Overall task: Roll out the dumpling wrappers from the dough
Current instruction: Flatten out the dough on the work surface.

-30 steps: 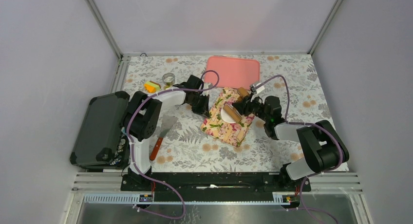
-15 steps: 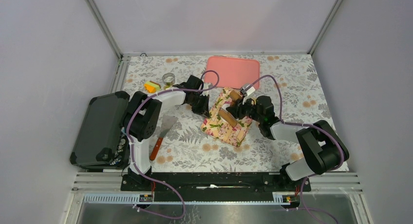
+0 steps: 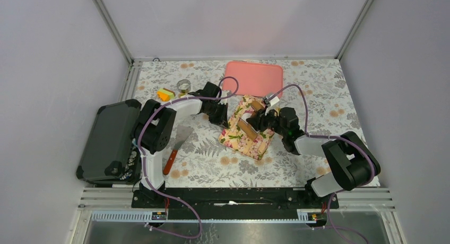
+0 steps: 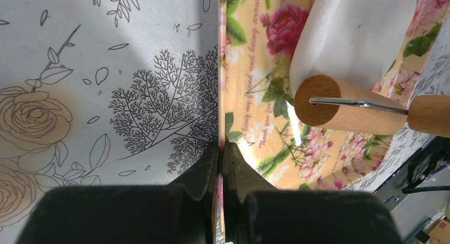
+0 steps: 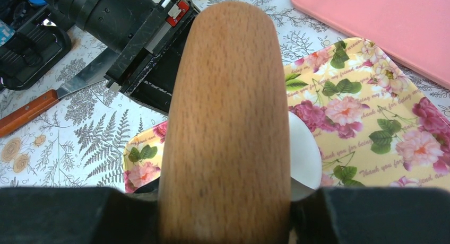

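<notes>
The dough [image 4: 355,26] is seen flattened to a white sheet on the floral tray [image 3: 240,142], partly under the wooden rolling pin [image 5: 225,122] clamped in the right gripper [image 3: 264,121]. The tray's edge is pinched by the left gripper [image 4: 220,148]. No wrappers are seen, so cutting is judged outstanding.

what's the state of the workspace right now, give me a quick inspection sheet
surface: table under a flower-print cloth; floral tray lies mid-table
job's things: dough, a flat white sheet on the floral tray, under the rolling pin; no cut wrappers seen
clutter: pink tray at the far edge; ring cutter; orange and yellow piece; spatula; black case at the left
grippers: left gripper shut on the floral tray's edge; right gripper shut on the rolling pin
cables: purple cables run along both arms
surroundings: plain grey walls; nothing else seen
</notes>
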Action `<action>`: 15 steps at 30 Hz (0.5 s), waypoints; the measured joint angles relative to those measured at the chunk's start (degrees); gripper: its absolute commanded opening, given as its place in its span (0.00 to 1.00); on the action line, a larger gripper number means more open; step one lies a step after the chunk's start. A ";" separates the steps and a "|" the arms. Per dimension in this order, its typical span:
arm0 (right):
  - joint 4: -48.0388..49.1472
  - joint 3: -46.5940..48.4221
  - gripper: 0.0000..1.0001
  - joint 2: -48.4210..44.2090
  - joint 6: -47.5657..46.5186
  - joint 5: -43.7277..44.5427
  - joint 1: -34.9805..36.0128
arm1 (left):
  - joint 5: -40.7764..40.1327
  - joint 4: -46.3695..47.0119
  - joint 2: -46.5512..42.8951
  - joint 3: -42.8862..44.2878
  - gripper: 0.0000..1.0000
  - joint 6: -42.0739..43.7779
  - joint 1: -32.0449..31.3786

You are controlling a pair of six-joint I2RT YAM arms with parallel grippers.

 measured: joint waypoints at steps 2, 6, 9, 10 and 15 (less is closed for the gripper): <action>0.44 -0.28 0.00 0.02 0.31 -0.02 0.07 | 0.11 0.09 0.00 -0.04 0.00 0.00 0.04; 1.05 -0.61 0.00 0.24 0.79 -0.11 0.37 | 0.35 0.24 0.00 -0.15 0.00 0.00 0.13; 1.49 -0.85 0.00 0.39 1.20 -0.48 0.48 | 0.48 0.31 0.00 -0.17 0.00 0.00 0.20; 1.62 -0.92 0.00 0.48 1.31 -0.66 0.55 | 0.52 0.31 0.00 -0.17 0.00 0.00 0.20; 0.61 -1.20 0.00 0.94 1.92 -3.43 1.29 | 0.57 0.31 0.00 -0.17 0.00 0.00 0.24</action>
